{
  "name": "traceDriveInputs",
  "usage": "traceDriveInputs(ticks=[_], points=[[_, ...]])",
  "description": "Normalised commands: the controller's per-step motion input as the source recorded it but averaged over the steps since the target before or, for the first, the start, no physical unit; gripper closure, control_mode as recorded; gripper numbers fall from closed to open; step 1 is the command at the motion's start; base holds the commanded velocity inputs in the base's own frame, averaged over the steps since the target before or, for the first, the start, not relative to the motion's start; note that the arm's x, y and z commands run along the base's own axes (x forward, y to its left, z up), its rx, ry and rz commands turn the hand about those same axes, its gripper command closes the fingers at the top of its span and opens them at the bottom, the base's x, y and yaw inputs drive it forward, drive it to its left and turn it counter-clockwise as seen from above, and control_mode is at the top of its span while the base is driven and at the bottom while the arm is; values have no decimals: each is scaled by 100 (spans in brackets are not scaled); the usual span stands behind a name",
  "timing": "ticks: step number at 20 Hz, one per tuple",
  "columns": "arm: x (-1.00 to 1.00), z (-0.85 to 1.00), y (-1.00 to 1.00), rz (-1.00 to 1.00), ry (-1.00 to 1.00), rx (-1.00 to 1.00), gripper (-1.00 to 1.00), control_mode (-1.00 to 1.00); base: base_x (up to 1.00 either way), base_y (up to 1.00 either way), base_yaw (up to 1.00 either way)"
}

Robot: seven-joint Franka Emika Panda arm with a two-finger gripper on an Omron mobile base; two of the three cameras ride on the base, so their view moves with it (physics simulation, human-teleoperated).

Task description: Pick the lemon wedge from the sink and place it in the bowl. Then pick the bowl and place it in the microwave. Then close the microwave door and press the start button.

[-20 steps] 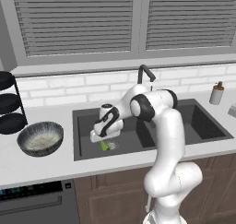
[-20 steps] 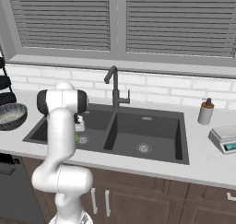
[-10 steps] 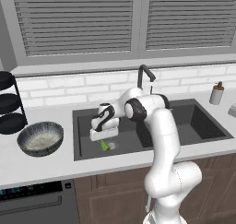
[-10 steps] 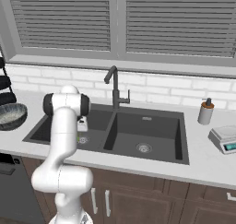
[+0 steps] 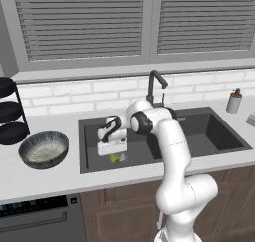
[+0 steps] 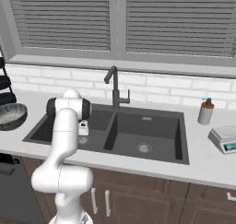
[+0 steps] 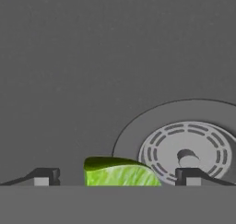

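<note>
The lemon wedge [image 7: 120, 172] lies on the floor of the left basin of the dark sink [image 5: 94, 131], just beside the round metal drain [image 7: 189, 156]. My gripper [image 7: 119, 177] is open and low over it, one fingertip on each side of the wedge, not touching it. From the left base view the gripper [image 5: 113, 155] hangs straight above the small green wedge [image 5: 114, 159]. The bowl [image 5: 43, 149], dark outside and pale inside, stands on the counter left of the sink. The microwave and its door are out of view.
A dark faucet [image 5: 154, 84] rises behind the sink's divider. A black wire rack with plates [image 5: 10, 111] stands at the far left. A soap bottle [image 6: 205, 111] and a kitchen scale [image 6: 226, 139] sit on the counter right of the sink.
The hand has shifted slightly left and dropped lower into the left basin, ending right over the lemon wedge. Nothing else has moved.
</note>
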Motion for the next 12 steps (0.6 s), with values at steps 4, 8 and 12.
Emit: traceDriveInputs(ticks=[4, 8, 12], points=[[0, -43, 12, 0, 8, -3, 100, -100, 0, 0, 0], [0, -37, 8, 0, 6, -2, 100, -100, 0, 0, 0], [-6, -26, 11, 0, 9, -1, 100, -100, 0, 0, 0]])
